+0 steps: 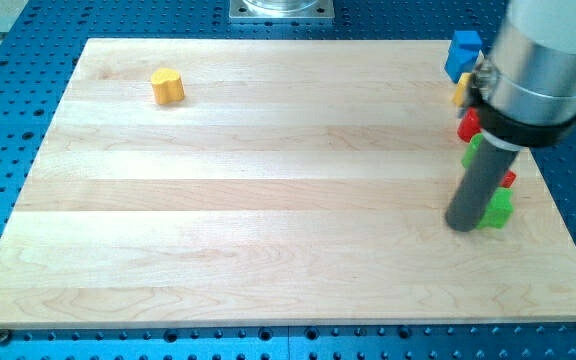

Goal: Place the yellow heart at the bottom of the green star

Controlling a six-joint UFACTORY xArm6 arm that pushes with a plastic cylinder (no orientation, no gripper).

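The yellow heart [167, 87] lies near the board's top left. My dark rod comes down at the right side and my tip [462, 224] rests on the board, touching the left side of a green block [498, 209], whose shape I cannot make out. The rod and arm hide part of that block. The yellow heart is far to the left of my tip, with most of the board's width between them.
Along the right edge sit a blue block [463, 54], a small yellow block [461, 92], a red block [469, 124], another green piece [471, 153] and a red sliver [509, 179], mostly hidden behind the arm. The wooden board [268, 200] lies on a blue perforated table.
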